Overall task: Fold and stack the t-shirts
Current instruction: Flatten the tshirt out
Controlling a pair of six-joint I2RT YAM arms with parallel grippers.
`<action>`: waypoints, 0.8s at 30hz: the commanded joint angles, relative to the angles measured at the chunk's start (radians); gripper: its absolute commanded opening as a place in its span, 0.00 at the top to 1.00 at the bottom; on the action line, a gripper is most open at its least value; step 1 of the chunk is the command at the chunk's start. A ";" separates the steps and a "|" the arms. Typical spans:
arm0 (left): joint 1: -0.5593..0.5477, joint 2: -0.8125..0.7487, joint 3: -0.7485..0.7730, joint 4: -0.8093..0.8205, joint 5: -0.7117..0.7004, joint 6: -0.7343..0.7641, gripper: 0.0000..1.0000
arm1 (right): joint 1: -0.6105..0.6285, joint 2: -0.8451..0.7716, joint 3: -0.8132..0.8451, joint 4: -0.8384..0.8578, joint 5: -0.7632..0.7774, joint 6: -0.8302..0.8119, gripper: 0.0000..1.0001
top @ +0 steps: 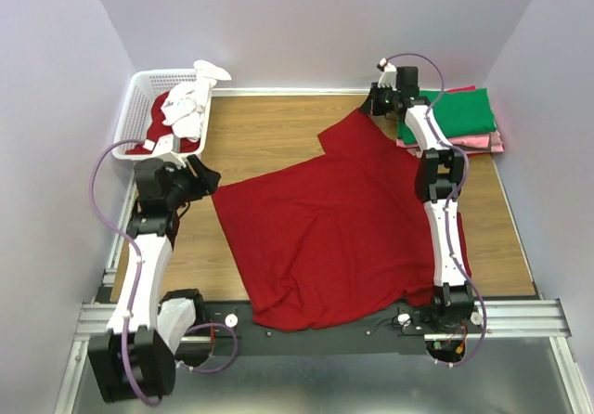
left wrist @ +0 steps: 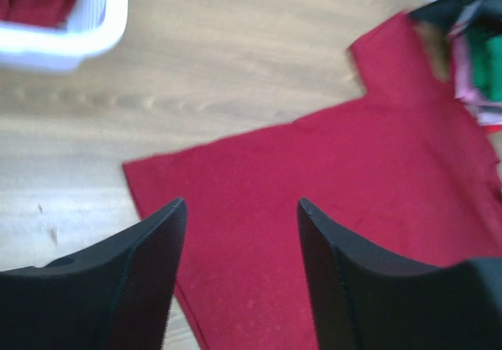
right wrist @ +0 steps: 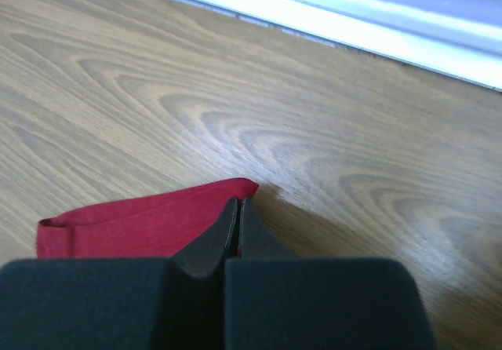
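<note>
Black-fingered right gripper (right wrist: 238, 202) clamps the sleeve corner of one dark red cloth t-shirt (right wrist: 141, 224), whose left edge lies under the gaping left gripper (left wrist: 239, 209).

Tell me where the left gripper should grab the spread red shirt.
Pinch the left corner of the red shirt, coming in from the left over the bare table. The cloth lies flat and that corner points toward the open left gripper, so a finger can likely slip under its edge.

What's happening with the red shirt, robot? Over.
Left gripper jaws open over dark red cloth t-shirt. Right gripper jaws shut on its sleeve corner. Shirt spread flat, unfolded. Nothing blocking.
</note>
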 commanded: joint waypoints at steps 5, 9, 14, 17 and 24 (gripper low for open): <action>-0.075 0.292 0.030 -0.088 -0.290 -0.092 0.62 | 0.010 -0.113 -0.037 -0.010 -0.051 0.013 1.00; -0.082 0.449 0.071 -0.053 -0.374 -0.106 0.65 | 0.010 -0.151 -0.087 -0.007 -0.076 0.021 1.00; -0.089 0.596 0.122 0.006 -0.461 -0.125 0.57 | 0.009 -0.192 -0.143 -0.007 -0.096 0.020 1.00; -0.090 0.636 0.142 0.020 -0.496 -0.134 0.55 | 0.009 -0.211 -0.166 -0.006 -0.105 0.018 1.00; -0.096 0.748 0.217 0.041 -0.476 -0.111 0.57 | 0.010 -0.223 -0.186 -0.006 -0.122 0.029 1.00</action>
